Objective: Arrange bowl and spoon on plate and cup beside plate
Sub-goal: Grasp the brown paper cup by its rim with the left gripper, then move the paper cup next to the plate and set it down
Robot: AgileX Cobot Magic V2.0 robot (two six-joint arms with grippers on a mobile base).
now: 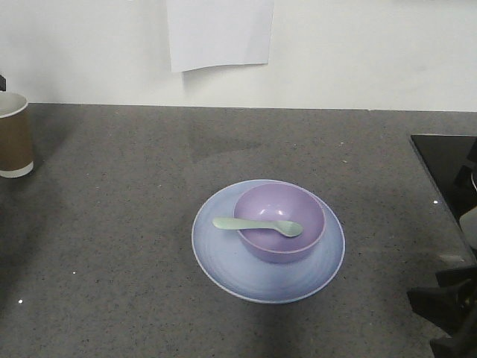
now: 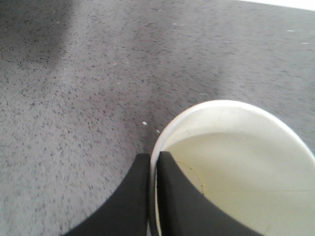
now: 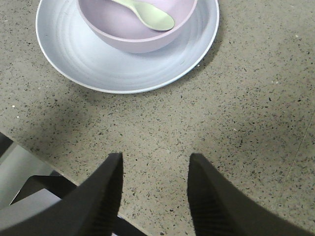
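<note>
The pale blue plate [image 1: 223,261] lies mid-counter with the lavender bowl [image 1: 279,237] near its middle. The mint spoon [image 1: 257,224] rests across the bowl's rim, scoop inside. All three also show at the top of the right wrist view: plate [image 3: 98,64], bowl [image 3: 123,29], spoon [image 3: 147,14]. The brown paper cup [image 1: 13,134] is held in the air at the far left edge, well apart from the plate. My left gripper [image 2: 153,155] is shut on the cup's white rim [image 2: 236,162], one finger inside, one outside. Below the plate, my right gripper [image 3: 155,157] hovers open over bare counter.
A black stovetop [image 1: 447,164] fills the right edge of the grey speckled counter [image 1: 112,224]. Dark parts of the right arm [image 1: 447,306] sit at the lower right corner. A white sheet [image 1: 220,33] hangs on the back wall.
</note>
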